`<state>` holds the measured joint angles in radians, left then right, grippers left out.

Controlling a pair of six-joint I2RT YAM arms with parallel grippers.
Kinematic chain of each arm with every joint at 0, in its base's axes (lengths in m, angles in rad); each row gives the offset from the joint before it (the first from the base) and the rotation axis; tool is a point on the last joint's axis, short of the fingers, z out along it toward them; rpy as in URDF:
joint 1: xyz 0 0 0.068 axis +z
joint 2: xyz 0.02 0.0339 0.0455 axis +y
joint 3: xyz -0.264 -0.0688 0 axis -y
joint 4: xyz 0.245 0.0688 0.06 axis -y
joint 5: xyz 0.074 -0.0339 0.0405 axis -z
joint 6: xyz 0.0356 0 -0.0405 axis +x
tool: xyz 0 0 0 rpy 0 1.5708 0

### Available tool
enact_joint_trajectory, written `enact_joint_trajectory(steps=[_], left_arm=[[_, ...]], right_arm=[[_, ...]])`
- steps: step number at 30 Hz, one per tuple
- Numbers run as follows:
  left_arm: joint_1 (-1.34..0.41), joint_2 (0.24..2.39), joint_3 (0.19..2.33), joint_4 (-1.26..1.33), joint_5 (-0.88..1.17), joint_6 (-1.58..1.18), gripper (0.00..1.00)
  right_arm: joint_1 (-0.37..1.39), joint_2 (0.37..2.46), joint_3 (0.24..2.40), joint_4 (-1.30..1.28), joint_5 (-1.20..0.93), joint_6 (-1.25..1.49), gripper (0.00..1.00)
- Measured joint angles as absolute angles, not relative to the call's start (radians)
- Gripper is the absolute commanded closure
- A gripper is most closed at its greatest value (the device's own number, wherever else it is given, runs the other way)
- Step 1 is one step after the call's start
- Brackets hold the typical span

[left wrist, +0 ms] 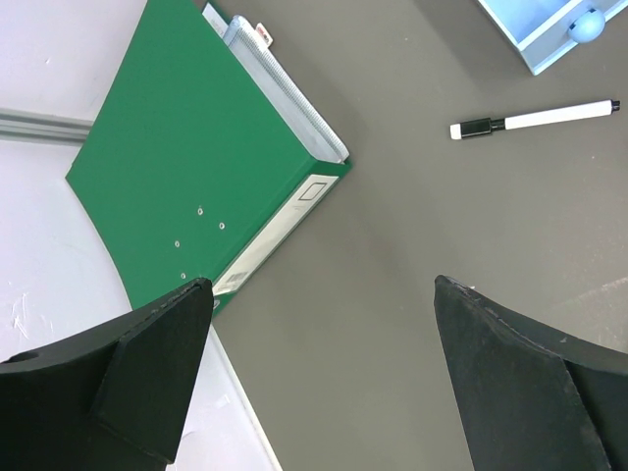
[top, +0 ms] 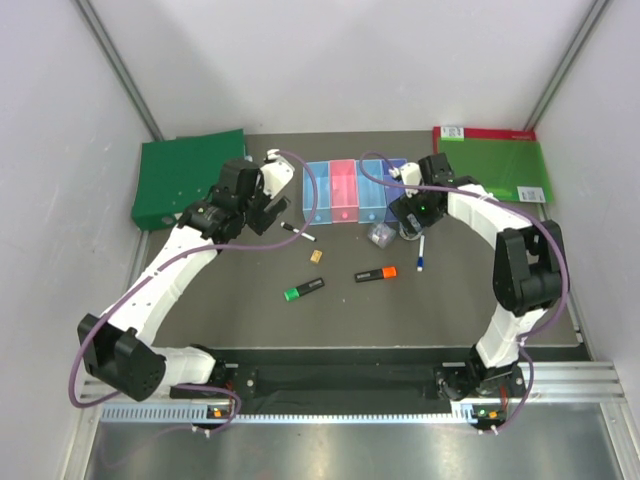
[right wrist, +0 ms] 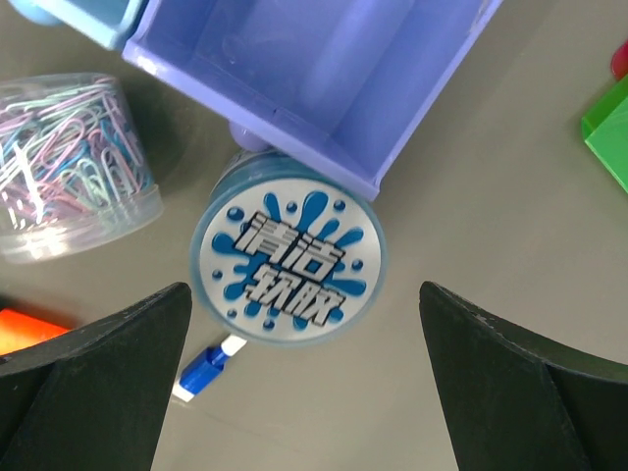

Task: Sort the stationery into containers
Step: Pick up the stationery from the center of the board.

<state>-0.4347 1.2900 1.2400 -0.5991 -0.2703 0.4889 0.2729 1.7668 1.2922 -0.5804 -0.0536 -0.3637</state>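
The four joined trays (top: 345,190) stand at the back middle. The black-white marker (top: 298,232) lies just in front of them, and also shows in the left wrist view (left wrist: 535,119). The tan block (top: 317,256), the green-cap highlighter (top: 303,290), the orange-cap highlighter (top: 375,273) and the blue-white pen (top: 421,250) lie on the mat. My left gripper (left wrist: 320,284) is open and empty over bare mat, left of the marker. My right gripper (right wrist: 304,289) is open above the round blue-grey tin (right wrist: 287,257), beside the clear clip box (right wrist: 69,157) and the purple-blue tray (right wrist: 314,69).
A green folder (top: 190,175) lies at the back left, and its spine shows in the left wrist view (left wrist: 196,147). A green red-edged board (top: 490,160) lies at the back right. White walls close in both sides and the back.
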Motion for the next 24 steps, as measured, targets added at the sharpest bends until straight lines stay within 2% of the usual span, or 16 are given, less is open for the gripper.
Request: enact_joint_trajectory(steps=[11,13,19,20,24], left_arm=[[-0.435,1.312,1.240,-0.597,-0.270,0.498,0.01],[-0.435,1.314,1.240,-0.597,-0.270,0.498,0.01],[-0.435,1.318,1.240,-0.595,-0.270,0.498,0.01],[-0.435,1.318,1.240,-0.595,-0.270,0.498,0.01],[-0.435,1.318,1.240,-0.594,-0.270,0.498,0.01]], right_arm=[[0.275,1.814,1.311,-0.533,-0.054,-0.355,0.00],[0.278,1.821,1.311,-0.527,-0.054,-0.354,0.03],[0.296,1.831,1.311,-0.511,-0.054,-0.345,0.23],[0.299,1.831,1.311,-0.508,-0.054,-0.344,0.29],[0.303,1.831,1.311,-0.505,-0.050,-0.337,0.39]])
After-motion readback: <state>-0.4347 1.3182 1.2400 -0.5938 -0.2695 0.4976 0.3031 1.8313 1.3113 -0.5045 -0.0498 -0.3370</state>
